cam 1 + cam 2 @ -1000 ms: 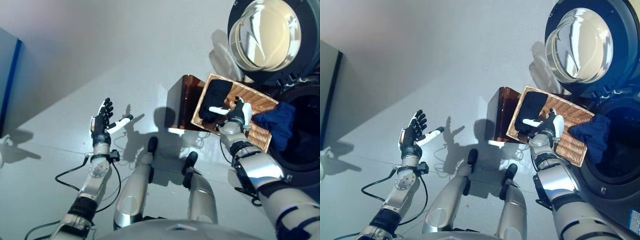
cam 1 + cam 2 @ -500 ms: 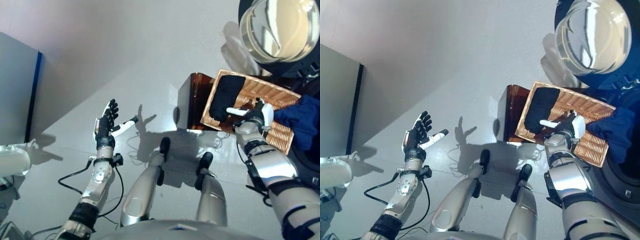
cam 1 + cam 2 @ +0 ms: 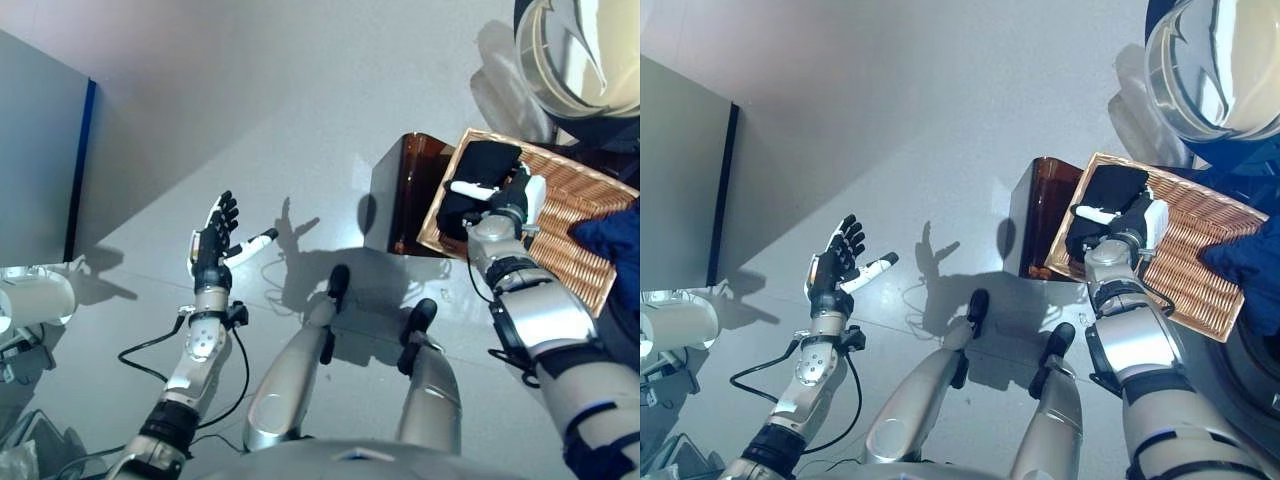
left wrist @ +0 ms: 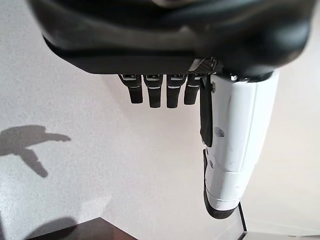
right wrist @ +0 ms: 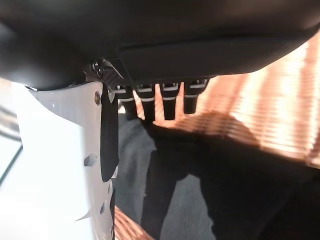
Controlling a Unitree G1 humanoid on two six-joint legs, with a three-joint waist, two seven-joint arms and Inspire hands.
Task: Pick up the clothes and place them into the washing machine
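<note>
A black garment lies at the near left end of a wicker basket. My right hand hovers over it, open, its white-covered thumb across the cloth. The right wrist view shows straight fingers above the black garment; whether they touch it I cannot tell. A dark blue garment hangs from the washing machine's opening at the right edge, over the basket's far end. My left hand is raised over the floor far to the left, open and holding nothing.
The basket rests on a brown box-shaped stand. The washing machine's round glass door stands swung open at the top right. A grey cabinet with a blue edge fills the left side, with a white object below it.
The camera has swung, shifting the whole scene to the right. My right hand has reached a little further over the black garment. The left hand keeps its raised pose.
</note>
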